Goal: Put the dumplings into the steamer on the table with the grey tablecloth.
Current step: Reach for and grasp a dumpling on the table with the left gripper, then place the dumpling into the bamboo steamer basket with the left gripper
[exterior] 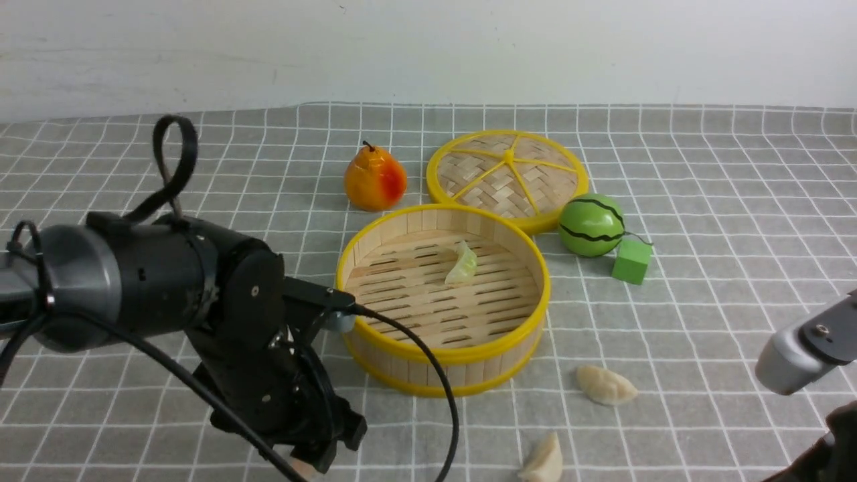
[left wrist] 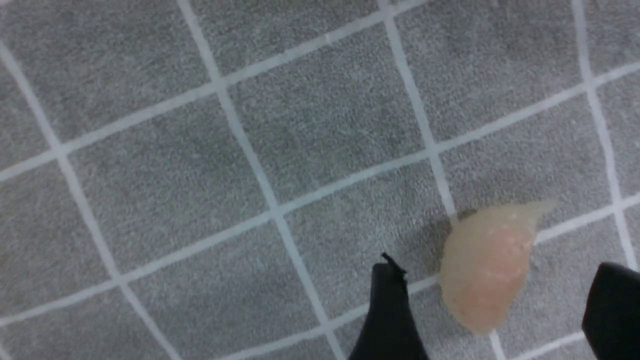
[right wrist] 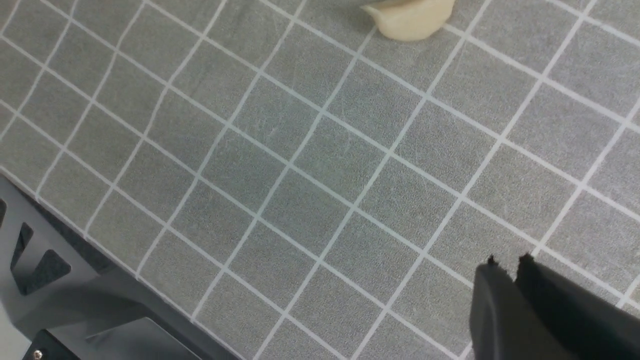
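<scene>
The steamer (exterior: 428,375) stands mid-table on the grey tablecloth (exterior: 703,201), with the pale green dumpling (exterior: 462,264) on its slatted floor. Two cream dumplings (exterior: 606,385) (exterior: 543,460) lie on the cloth in front of it to the right. My left arm (exterior: 167,281) reaches down just left of the steamer. In the left wrist view my left gripper (left wrist: 497,267) is open, its fingers either side of the pinkish dumpling (left wrist: 487,270), which rests on the cloth untouched. My right gripper (right wrist: 507,260) is shut and empty above bare cloth, well short of a cream dumpling (right wrist: 410,17).
Behind the steamer are an orange pear (exterior: 375,179) and the flat woven lid (exterior: 507,175). A green watermelon toy (exterior: 592,225) and a green cube (exterior: 631,261) sit to its right. The right wrist view shows the table's edge and a dark frame (right wrist: 60,280).
</scene>
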Robot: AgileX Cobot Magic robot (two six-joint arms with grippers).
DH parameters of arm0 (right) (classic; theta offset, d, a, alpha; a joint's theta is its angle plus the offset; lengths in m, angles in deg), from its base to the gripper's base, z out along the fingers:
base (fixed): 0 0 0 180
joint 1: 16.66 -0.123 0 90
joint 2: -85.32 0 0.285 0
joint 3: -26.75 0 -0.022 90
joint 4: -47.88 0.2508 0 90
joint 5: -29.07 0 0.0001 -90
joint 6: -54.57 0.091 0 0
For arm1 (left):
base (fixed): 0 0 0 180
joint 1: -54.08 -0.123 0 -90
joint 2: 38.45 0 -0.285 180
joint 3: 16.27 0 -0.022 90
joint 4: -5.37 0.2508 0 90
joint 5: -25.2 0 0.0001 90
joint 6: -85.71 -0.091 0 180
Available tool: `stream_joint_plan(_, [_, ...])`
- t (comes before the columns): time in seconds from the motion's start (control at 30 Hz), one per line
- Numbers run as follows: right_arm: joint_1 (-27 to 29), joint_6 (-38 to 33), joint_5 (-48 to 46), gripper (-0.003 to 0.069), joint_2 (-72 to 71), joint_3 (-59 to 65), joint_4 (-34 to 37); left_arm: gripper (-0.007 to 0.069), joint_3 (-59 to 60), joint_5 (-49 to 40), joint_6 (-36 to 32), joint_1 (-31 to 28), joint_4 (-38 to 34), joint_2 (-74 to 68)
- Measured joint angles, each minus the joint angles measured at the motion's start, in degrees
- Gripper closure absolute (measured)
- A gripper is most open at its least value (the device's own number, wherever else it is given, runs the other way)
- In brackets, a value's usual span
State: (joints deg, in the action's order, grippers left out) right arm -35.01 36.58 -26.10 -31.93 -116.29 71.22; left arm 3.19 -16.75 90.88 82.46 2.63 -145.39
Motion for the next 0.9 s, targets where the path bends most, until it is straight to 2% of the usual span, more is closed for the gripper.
stream_joint_plan(0.1, [0.0, 0.0, 0.0, 0.0599, 0.0, 0.0, 0.0, 0.0179, 0.0, 1.5, -0.2, 0.0, -0.1, -1.6])
stream_joint_plan(0.2, [0.0, 0.0, 0.1, 0.0597, 0.0, 0.0, 0.0, 0.0274, 0.0, 2.1, -0.2, 0.0, -0.3, -2.7])
stream_joint_plan(0.23, [0.0, 0.0, 0.1, 0.0597, 0.0, 0.0, 0.0, 0.0282, 0.0, 2.1, -0.2, 0.0, -0.3, -2.7])
stream_joint_plan(0.3, [0.0, 0.0, 0.1, 0.0597, 0.0, 0.0, 0.0, 0.0397, -0.1, 1.9, -0.3, -0.1, -0.6, -2.7])
stream_joint_plan(0.37, [0.0, 0.0, 0.2, 0.0597, 0.0, 0.0, 0.0, 0.0452, -0.4, 1.2, -0.3, -0.1, -0.8, -2.2])
stream_joint_plan(0.67, [0.0, 0.0, 0.7, 0.0596, 0.0, 0.0, 0.0, 0.0451, -11.0, -7.5, -0.3, 0.0, -2.0, 4.1])
stream_joint_plan(0.9, [0.0, 0.0, 2.5, 0.0589, 0.0, 0.0, 0.0, 0.0451, -32.7, -12.5, 3.8, 0.0, -2.0, -1.5])
